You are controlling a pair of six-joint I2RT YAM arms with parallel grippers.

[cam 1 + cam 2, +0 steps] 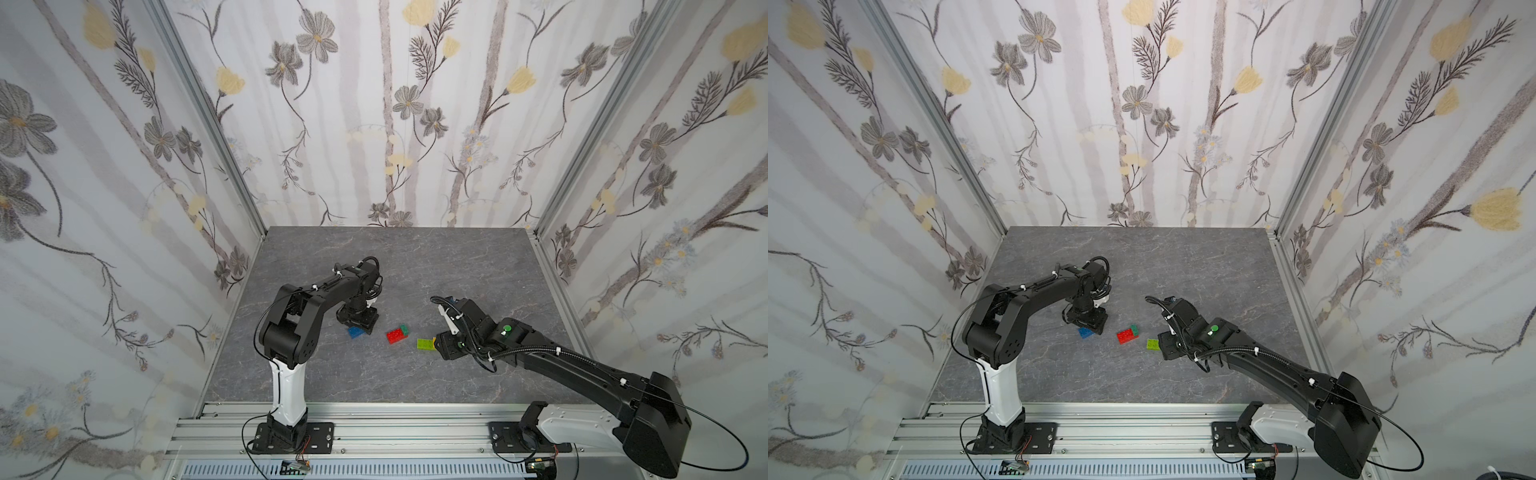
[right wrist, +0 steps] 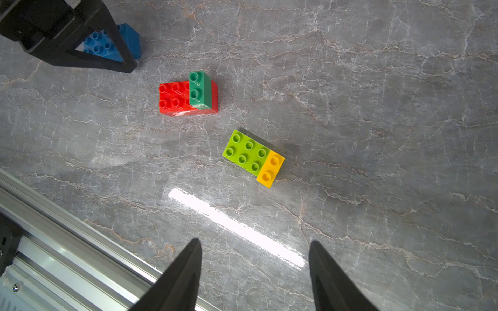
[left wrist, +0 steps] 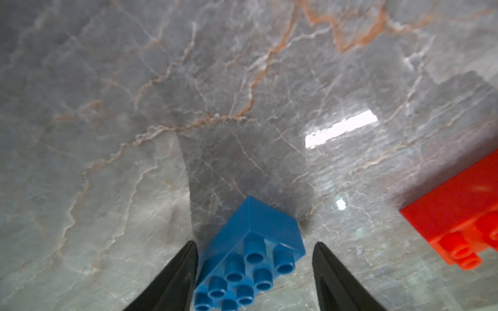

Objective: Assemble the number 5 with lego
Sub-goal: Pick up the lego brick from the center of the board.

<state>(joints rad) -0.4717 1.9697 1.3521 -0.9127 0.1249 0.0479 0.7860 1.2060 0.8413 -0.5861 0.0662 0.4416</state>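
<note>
A long blue brick lies studs up on the grey marble table. My left gripper is down around it and open; one finger is at the brick's side, while the other finger stands clear of it. In both top views the blue brick pokes out from under that gripper. To its right lies the red brick with a dark green brick on one end. Further right is the lime-green brick with a yellow brick at its end. My right gripper hangs open and empty beside them.
An aluminium rail runs along the table's front edge, near my right gripper in the right wrist view. Floral cloth walls with metal corner posts close in the other three sides. Both arm bases stand on the rail.
</note>
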